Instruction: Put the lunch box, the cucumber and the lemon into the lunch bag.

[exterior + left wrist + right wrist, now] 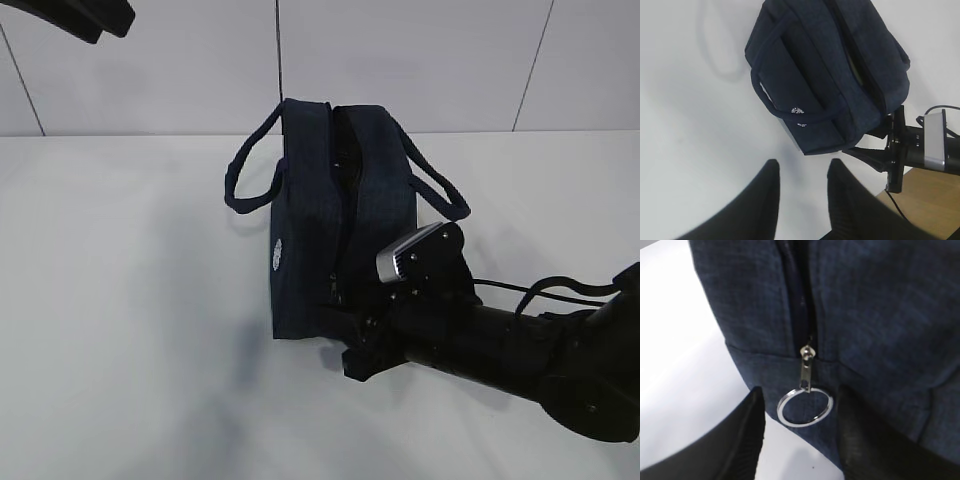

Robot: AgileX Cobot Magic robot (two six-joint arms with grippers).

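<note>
- Where the exterior view looks down at a slant on a white table, the lunch bag stands upright near the middle, its two loop handles hanging out to either side and its top seam gaping a little.
- From the lower right of that view the right arm reaches in low and almost level, and the right gripper sits right at the bag's near end; its jaws show there, dark against the dark bag.
- At the top left corner only a dark sliver of the left arm shows, held high and well apart from the bag.
- Seen from the left wrist view, the left gripper hangs above bare table with its fingers apart and nothing between them; the bag lies ahead of it.
- Close up in the right wrist view, the silver ring pull dangles from the zipper slider at the bag's end, between the right gripper's fingers, which stand apart and do not yet touch it.
- No lunch box, cucumber or lemon can be seen outside the bag in any view.
- Judging from this, the zipper is the step in hand: the fingers should close squarely on the ring, then draw along the seam so the fabric does not bunch.
</note>
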